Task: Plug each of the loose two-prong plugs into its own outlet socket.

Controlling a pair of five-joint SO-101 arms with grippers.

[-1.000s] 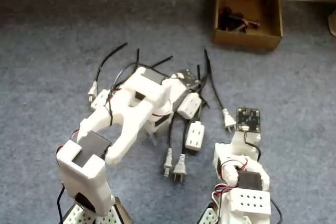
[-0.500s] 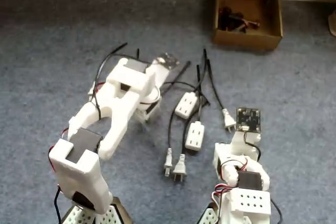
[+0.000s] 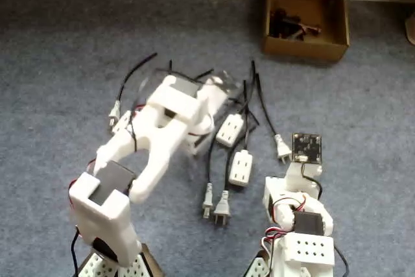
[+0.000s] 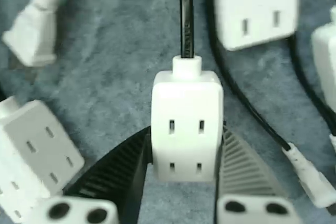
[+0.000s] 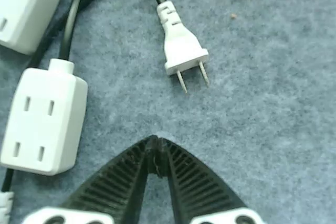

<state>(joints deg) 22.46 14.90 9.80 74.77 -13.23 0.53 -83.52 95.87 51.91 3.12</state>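
My left gripper (image 4: 186,136) is shut on a white outlet socket (image 4: 186,114), one finger on each long side, with its black cord running away from me. In the high view this gripper (image 3: 214,95) sits among the tangle of cords at mid-table. Two more sockets (image 3: 231,129) (image 3: 240,167) lie just right of it, and two loose plugs (image 3: 207,199) (image 3: 222,209) lie nearer the front. My right gripper (image 5: 156,156) is shut and empty above the carpet. A two-prong plug (image 5: 184,51) lies just beyond its tip with the prongs toward me, and a socket (image 5: 44,124) lies beside it.
A cardboard box (image 3: 305,21) holding small parts stands at the back right. Another plug (image 3: 115,113) and a socket (image 3: 123,121) lie left of the left arm. Black cords cross the grey carpet (image 3: 65,50) around the middle.
The left arm swung left and then back right, taking the gripped socket with it. The right arm has stayed still.
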